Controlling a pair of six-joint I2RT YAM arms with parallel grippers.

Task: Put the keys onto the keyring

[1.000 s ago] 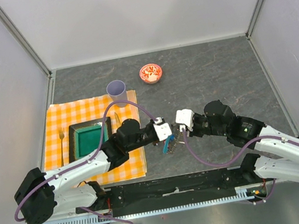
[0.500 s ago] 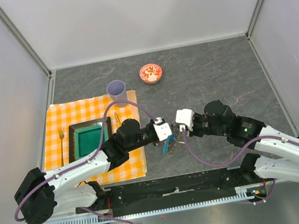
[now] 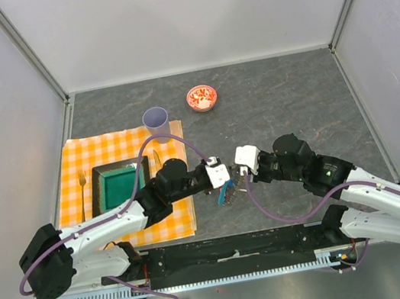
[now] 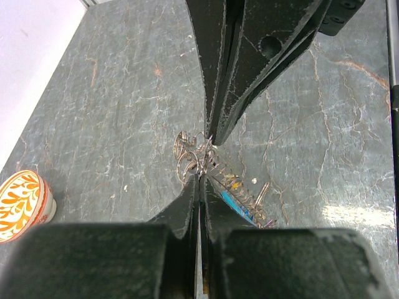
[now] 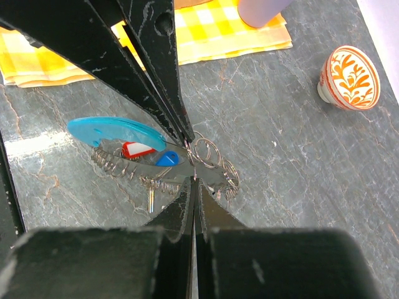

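grippers: 2, nose to nose over the table [image 3: 291,95], tips nearly touching.
left gripper [image 4: 201,182]: jaws pressed together, tips right at the bunch of small rings. Cannot tell what, if anything, is pinched.
right gripper [image 5: 193,180]: jaws pressed together too, meeting the same bunch from the opposite side. Pinched thing cannot be told.
keyring [image 5: 115,132]: 1, a light-blue crescent plus thin coiled wire, just beside the left gripper's tips and below both.
keys [image 5: 153,187]: silvery blades bunched under the tips, too tangled to count.
tags: 3 colours seen, red tag [image 5: 138,149], blue tag [image 5: 167,159], yellow tag [image 4: 232,184].
small rings [image 5: 206,152]: about 3, overlapping, at both sets of tips.
bowl [image 3: 202,98]: 1, red-patterned, well beyond both grippers.
cup [image 3: 156,120]: 1, lilac, beyond the left gripper at the cloth's far corner.
cloth [image 3: 70,161]: 1, orange check, on the left gripper's outer side, under that arm.
plate [image 3: 121,185]: 1, green, square, on the cloth.
fork [image 3: 83,189]: 1, on the plate's outer side.
knife [image 3: 158,161]: 1, on the plate's gripper side.
in the way: each wrist view has the other gripper's fingers across the middle of the bunch.
top view only: plate, fork, knife and both arms. The bunch is a small blur there.
right wrist only: whole crescent, red tag.
left wrist only: yellow tag.
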